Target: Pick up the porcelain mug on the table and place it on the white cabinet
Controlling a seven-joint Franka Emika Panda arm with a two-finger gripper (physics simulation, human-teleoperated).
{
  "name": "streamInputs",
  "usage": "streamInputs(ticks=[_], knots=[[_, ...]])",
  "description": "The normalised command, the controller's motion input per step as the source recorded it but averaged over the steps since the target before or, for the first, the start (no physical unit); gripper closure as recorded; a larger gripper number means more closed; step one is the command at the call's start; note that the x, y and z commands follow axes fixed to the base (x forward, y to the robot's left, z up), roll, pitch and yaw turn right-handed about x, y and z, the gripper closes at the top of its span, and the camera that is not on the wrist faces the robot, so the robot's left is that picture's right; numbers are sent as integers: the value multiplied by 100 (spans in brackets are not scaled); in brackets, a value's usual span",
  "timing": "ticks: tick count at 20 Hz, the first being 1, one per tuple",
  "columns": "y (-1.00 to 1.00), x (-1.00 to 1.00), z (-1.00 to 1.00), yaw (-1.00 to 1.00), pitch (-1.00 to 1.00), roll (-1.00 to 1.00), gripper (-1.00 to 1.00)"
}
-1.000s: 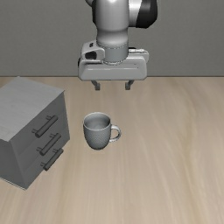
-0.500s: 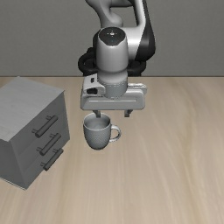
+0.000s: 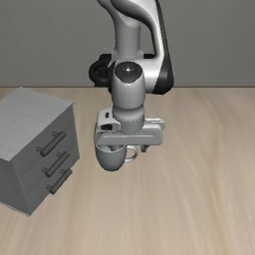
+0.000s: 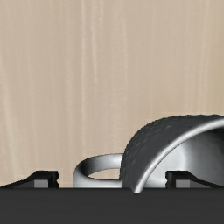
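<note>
Table (image 3: 204,184): light wood-grain top, pale beige, with the grain running front to back in the exterior view. The wrist view shows the same grain as faint streaks. Wall (image 3: 45,45): plain dark grey, meeting the table's far edge in a straight line.

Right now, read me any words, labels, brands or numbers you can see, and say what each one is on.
None: no text, label, brand or number can be read on the mug, the cabinet, the table or the arm.
</note>
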Motion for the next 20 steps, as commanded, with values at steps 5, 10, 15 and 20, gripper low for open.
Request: streamInputs(ticks=[5, 10, 15, 20], knots=[[0, 0, 0, 0, 0, 0, 100], [0, 0, 40, 0, 0, 0, 100], [0, 0, 100, 0, 0, 0, 100], [0, 0, 100, 0, 0, 0, 100]])
